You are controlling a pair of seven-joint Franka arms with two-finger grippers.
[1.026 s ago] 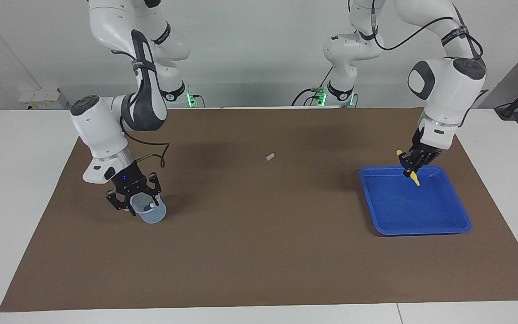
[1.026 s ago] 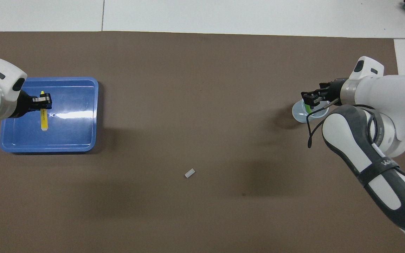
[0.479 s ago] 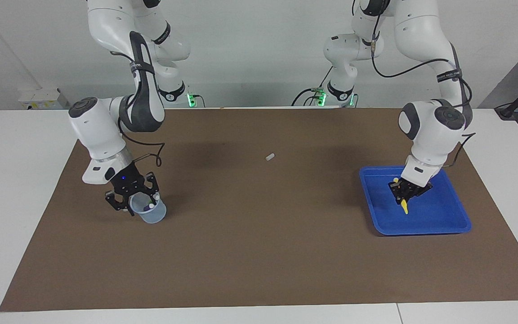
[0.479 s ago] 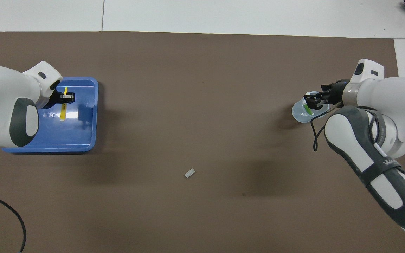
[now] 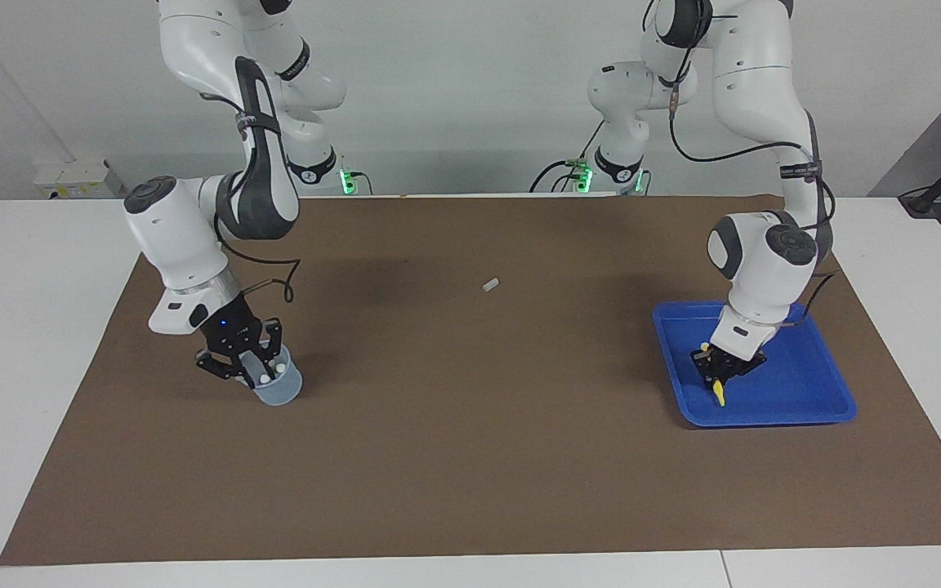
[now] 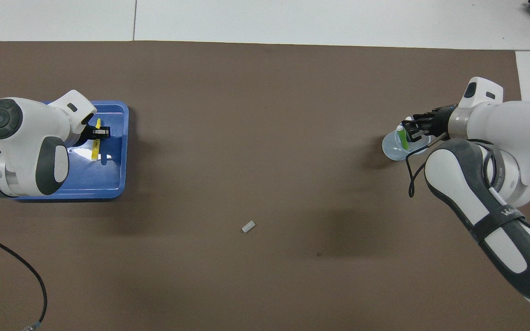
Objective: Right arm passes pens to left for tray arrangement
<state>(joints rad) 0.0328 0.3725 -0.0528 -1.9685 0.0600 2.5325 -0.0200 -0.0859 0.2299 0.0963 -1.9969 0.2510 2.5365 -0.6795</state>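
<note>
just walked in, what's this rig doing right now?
Pen sorting with two arms. The left gripper is shut on a yellow pen, low over the blue tray. The right gripper is down in the translucent cup, at the purple pen inside. A small white stub lies mid-mat.

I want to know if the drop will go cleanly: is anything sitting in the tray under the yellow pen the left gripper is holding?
Nothing visible does. The left gripper is shut on the yellow pen low over the blue tray, and the tray floor shows only bare blue plastic under and around the pen.
</note>
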